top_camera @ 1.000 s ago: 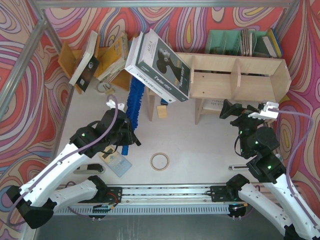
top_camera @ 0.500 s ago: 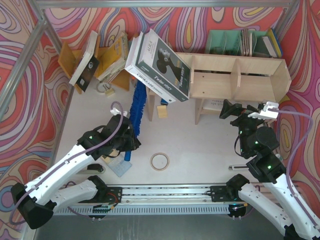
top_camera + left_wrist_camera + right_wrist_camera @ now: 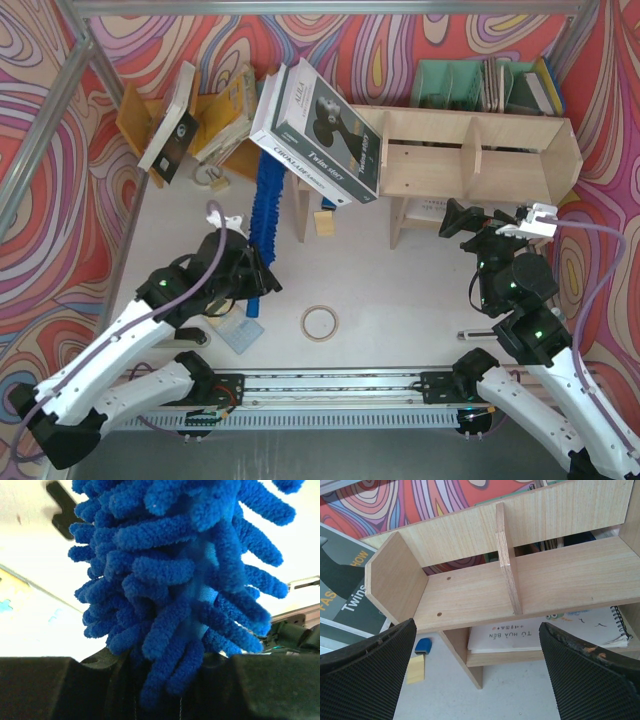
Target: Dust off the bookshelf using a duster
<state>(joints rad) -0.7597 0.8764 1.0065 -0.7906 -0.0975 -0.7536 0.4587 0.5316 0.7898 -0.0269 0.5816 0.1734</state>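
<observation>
The duster (image 3: 265,205) is a bright-blue fluffy wand that stands out from my left gripper (image 3: 248,278) toward the back, its tip under the big book. The gripper is shut on the duster's handle, and the blue handle end (image 3: 255,303) sticks out in front of it. In the left wrist view the blue fluff (image 3: 180,570) fills the frame above the left gripper (image 3: 170,680). The pale plywood bookshelf (image 3: 470,150) stands at the back right, well to the right of the duster. My right gripper (image 3: 478,222) is open and empty just in front of it, facing its compartments (image 3: 470,590), fingers (image 3: 365,680) wide apart.
A large "Twins story" book (image 3: 320,125) leans against the shelf's left end. An orange rack with books (image 3: 200,115) is at the back left, a teal organiser (image 3: 480,85) behind the shelf. A tape ring (image 3: 320,322), a yellow block (image 3: 323,222) and a booklet (image 3: 235,325) lie on the table.
My left arm has shifted a little; the duster swung slightly right, then back left to stand more upright. The right arm has not moved.
</observation>
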